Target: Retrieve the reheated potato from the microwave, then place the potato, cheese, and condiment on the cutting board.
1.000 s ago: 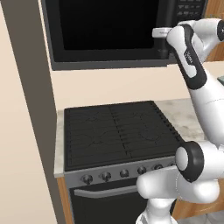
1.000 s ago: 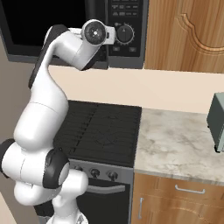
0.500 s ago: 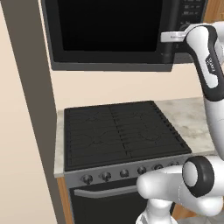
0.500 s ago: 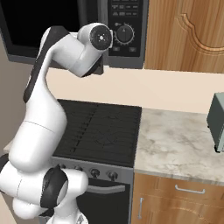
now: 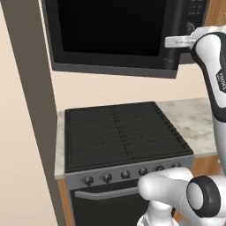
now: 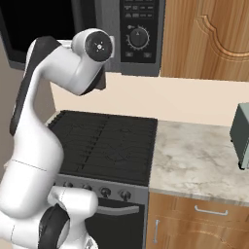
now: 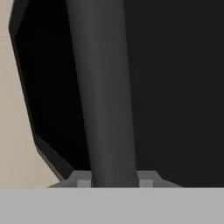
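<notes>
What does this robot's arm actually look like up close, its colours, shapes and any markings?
The arm is glossy white, built from fat rounded segments linked by dark grey joint bands. A round white cap with a small centre dot closes one joint. Small dark lettering, too blurred to read, runs along a link in the left base view. The gripper is a pale, flat block.

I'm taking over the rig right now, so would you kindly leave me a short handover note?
Gripper: at the microwave door handle; the bar runs between the fingertips, but I cannot tell whether they are clamped on it.
Microwave: door closed, above the stove.
Potato, cheese, condiment and cutting board: not located from here; the potato is presumably inside the microwave.
Done: arm brought up to the handle.
Left: pull the door open, take out the potato, then put potato, cheese and condiment on the cutting board.
</notes>
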Controlling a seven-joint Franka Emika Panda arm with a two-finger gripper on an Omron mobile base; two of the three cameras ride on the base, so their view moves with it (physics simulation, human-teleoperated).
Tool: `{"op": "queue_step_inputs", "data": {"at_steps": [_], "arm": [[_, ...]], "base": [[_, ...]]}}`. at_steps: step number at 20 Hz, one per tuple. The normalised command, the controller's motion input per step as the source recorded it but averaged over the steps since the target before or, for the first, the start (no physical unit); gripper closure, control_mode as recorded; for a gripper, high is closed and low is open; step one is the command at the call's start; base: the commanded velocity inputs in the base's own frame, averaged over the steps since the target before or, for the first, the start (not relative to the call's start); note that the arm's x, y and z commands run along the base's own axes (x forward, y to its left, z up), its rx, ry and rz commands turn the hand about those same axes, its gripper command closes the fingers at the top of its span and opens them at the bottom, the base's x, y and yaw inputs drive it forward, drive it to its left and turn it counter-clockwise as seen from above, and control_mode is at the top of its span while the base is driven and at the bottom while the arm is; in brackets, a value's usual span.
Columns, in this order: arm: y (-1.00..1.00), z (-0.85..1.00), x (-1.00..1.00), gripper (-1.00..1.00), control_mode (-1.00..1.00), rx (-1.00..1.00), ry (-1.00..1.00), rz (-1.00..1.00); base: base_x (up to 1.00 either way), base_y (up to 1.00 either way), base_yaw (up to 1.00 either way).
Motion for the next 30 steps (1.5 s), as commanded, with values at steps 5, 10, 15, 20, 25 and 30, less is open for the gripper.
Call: {"op": "queue_step_inputs", "data": {"at_steps": [5, 10, 15, 20, 25, 30], "arm": [[0.27, 0.04, -0.60, 1.00, -1.00, 0.01, 0.00, 0.00], [0.30, 0.01, -0.58, 1.00, -1.00, 0.03, 0.00, 0.00], [0.34, 0.00, -0.52, 1.00, -1.00, 0.02, 0.01, -0.01], [0.37, 0.00, -0.47, 1.00, -1.00, 0.02, 0.02, -0.04], [0.38, 0.00, -0.43, 1.00, -1.00, 0.01, 0.04, -0.06], [0.37, -0.01, -0.38, -1.00, -1.00, 0.00, 0.06, -0.04]], "base": [[0.00, 0.00, 0.00], [0.00, 0.00, 0.00], [0.00, 0.00, 0.00], [0.00, 0.00, 0.00], [0.00, 0.00, 0.00], [0.00, 0.00, 0.00]]}}
